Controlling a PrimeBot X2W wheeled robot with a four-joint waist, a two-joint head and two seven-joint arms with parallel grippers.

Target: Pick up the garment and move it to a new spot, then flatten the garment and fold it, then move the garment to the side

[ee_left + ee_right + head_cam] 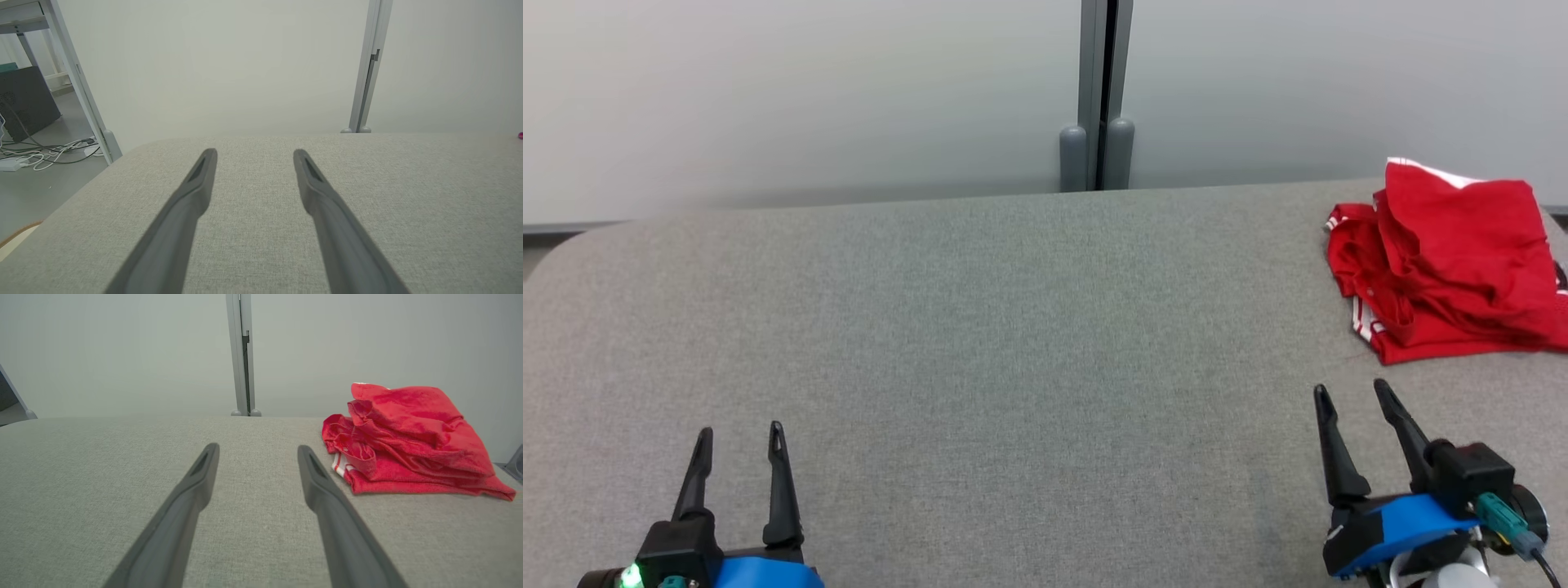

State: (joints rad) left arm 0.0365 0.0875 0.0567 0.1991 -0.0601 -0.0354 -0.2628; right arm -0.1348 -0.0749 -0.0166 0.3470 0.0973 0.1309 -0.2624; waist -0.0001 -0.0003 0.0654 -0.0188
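The garment (1450, 261) is a red piece with white stripe trim, lying folded in a loose bundle at the far right of the grey padded table (1013, 327). In the right wrist view the garment (408, 441) sits ahead and to the right of the fingers. My right gripper (1352, 392) is open and empty, just short of the bundle on its near side. At the lower left my left gripper (739, 433) is open and empty over bare table. Each wrist view shows its own gripper, left (254, 152) and right (258, 447), with fingers spread apart.
A pale wall with a grey vertical post (1104, 90) stands right behind the table's far edge. In the left wrist view the table's rounded left corner drops to a floor with cables (41, 153) and a dark box (24, 102).
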